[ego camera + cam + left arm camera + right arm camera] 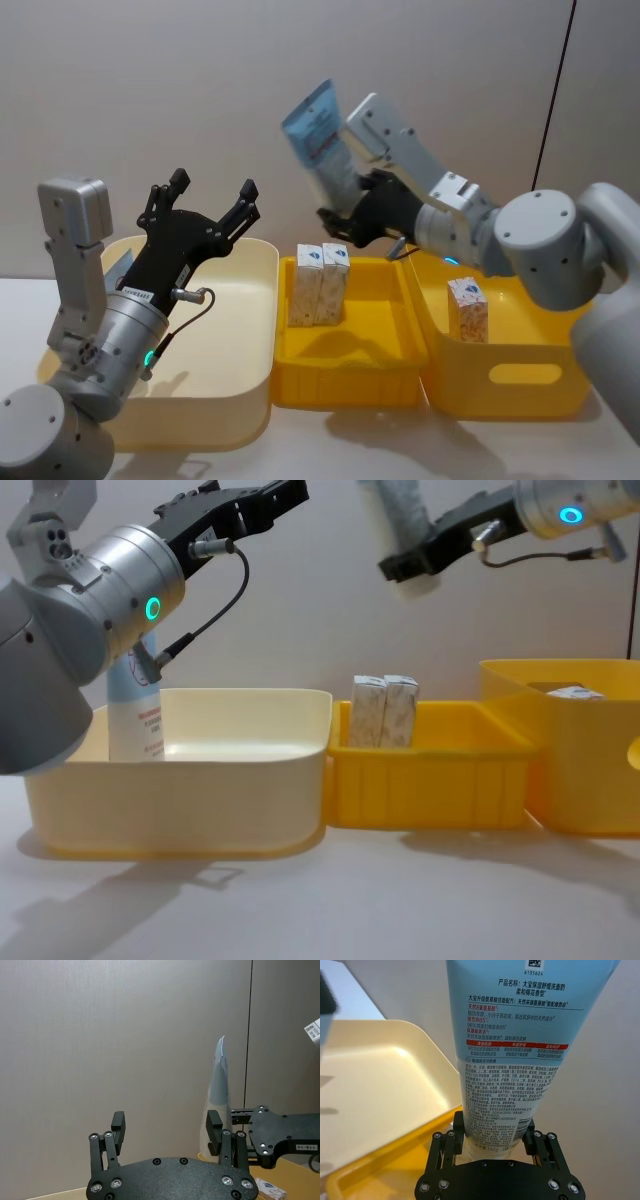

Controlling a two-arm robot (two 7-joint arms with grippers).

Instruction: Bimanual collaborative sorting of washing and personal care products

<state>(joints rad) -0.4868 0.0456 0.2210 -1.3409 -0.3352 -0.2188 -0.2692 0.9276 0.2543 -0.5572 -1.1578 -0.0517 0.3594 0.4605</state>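
Note:
My right gripper [347, 213] is raised above the middle yellow bin [345, 375] and is shut on the cap end of a pale-blue tube [318, 128] that points up and leans left. The right wrist view shows this tube [505, 1060] between the fingers [451, 1146]. My left gripper [215, 190] hangs open over the cream bin [225, 400], nothing between its fingers [118, 1125]. A second tube [135, 715] stands upright in the cream bin's back left corner. Two cream cartons [320, 282] stand in the middle yellow bin, and one carton [467, 308] stands in the right yellow bin [520, 385].
The three bins stand side by side across the white table [400, 900], touching or nearly so. A plain grey wall [200, 90] rises close behind them. Open table lies in front of the bins.

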